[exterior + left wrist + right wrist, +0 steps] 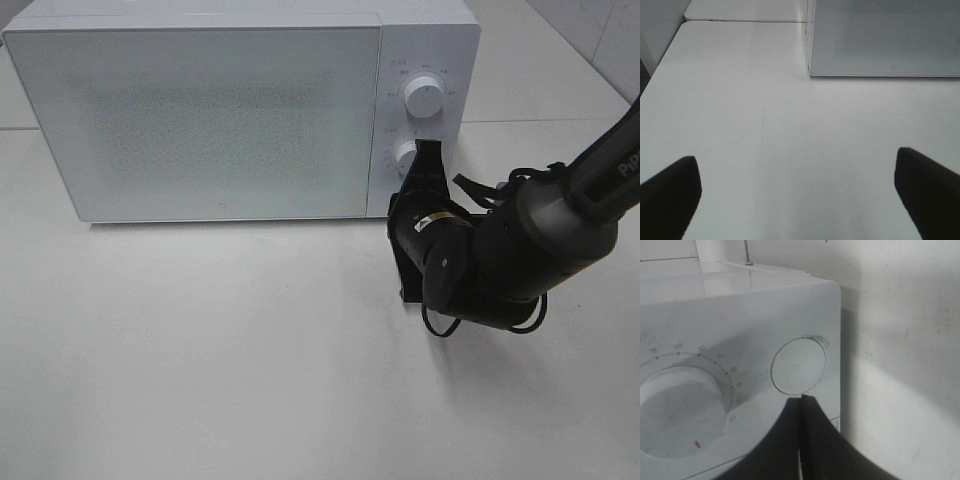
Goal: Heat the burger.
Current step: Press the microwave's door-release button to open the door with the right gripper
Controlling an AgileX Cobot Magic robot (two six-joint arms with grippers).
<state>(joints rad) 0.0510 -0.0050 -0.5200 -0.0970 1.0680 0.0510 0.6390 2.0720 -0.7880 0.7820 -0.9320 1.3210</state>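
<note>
The burger is hidden; no view shows it. A white microwave [200,110] stands at the back of the table with its door closed. My right gripper [427,152] is shut, its tips against the control panel beside the lower knob [405,155]. In the right wrist view the shut right gripper [801,401] touches the lower rim of a round flat button [798,365], with a dial knob [677,412] beside it. My left gripper [797,197] is open over bare table, nothing between its fingers [670,195], with the microwave's front corner [810,70] ahead of it.
The upper knob [424,97] sits above the lower one on the panel. The white table [220,360] spreads in front of the microwave. The right arm's dark body [500,255] hangs over the table's right side.
</note>
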